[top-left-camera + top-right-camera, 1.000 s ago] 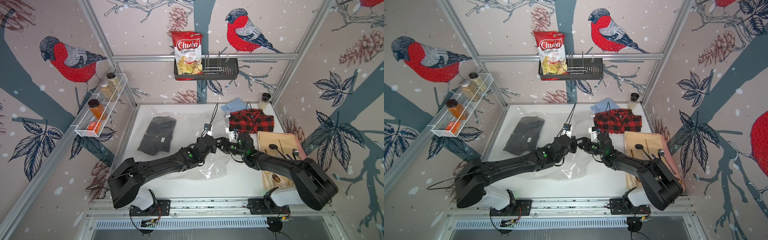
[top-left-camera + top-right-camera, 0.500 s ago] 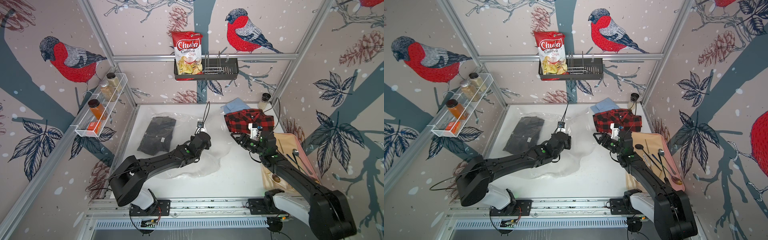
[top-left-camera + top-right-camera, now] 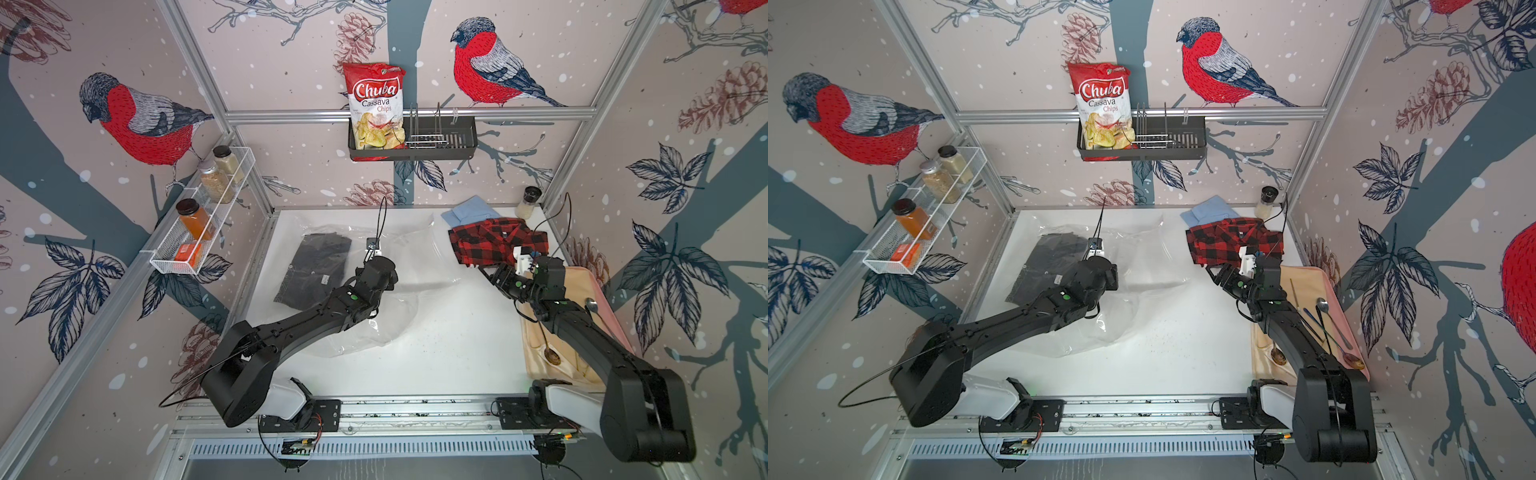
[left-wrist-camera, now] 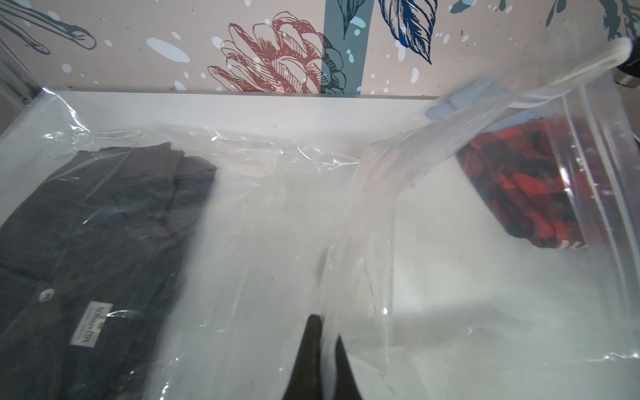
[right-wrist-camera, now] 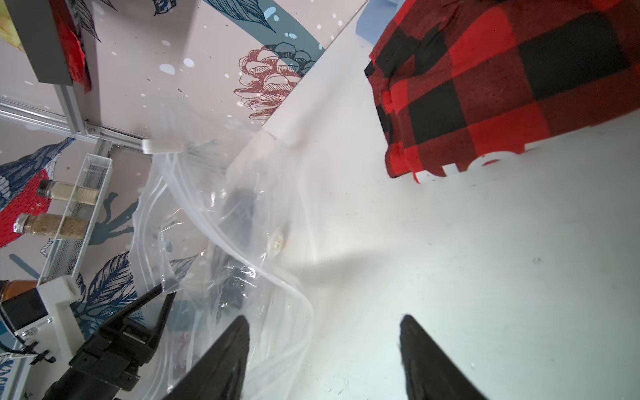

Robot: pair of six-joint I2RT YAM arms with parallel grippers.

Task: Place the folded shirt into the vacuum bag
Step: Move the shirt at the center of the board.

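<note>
Our R gripper (image 5: 323, 318) has swung off the vacuum bag (image 3: 419, 257) mouth and now hangs just beside the red plaid shirt (image 3: 494, 243), jaws spread, empty. L gripper (image 4: 325, 334) stays pinched on the bag's film over the table (image 3: 449, 345), keeping it lifted w/ 1 dark shirt (image 3: 318, 266) inside. We reckon the plaid pickup's next.

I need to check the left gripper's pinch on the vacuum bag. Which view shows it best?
Left wrist view: the left gripper clamps a raised fold of the vacuum bag, tips shut, close up. The right wrist view shows that pinch side-on, smaller. In both top views the wrist hides the tips.
</note>
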